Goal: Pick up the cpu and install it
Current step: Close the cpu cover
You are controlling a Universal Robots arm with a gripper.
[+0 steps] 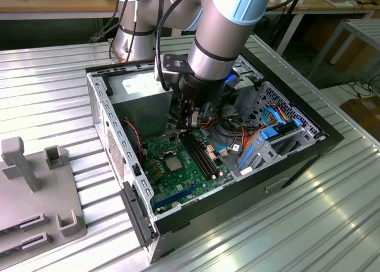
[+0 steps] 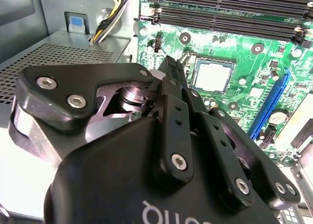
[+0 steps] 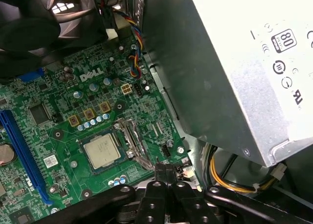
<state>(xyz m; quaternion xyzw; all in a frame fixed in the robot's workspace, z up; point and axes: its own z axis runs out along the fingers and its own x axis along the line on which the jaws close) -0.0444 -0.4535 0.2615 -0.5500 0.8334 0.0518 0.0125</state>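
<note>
The cpu (image 1: 173,163) is a small square chip with a silver-grey top, lying flat in its socket on the green motherboard (image 1: 178,177). It also appears in both wrist views as the cpu (image 2: 212,76) (image 3: 101,151). A silver socket frame (image 3: 134,145) stands raised along one side of the chip. My gripper (image 1: 185,125) hangs inside the open computer case, just above the board and beside the socket rather than over the chip. Its black fingers (image 3: 165,174) are pressed together and nothing shows between them. In the second wrist view the gripper (image 2: 171,73) tips point at the board next to the socket.
A grey power supply (image 3: 234,62) stands close beside the gripper. Long black memory slots (image 2: 230,9) and a blue slot (image 2: 271,104) flank the socket. Coloured cables (image 1: 267,129) fill the case on the exterior view's right. A grey fixture (image 1: 35,189) sits outside on the ribbed table.
</note>
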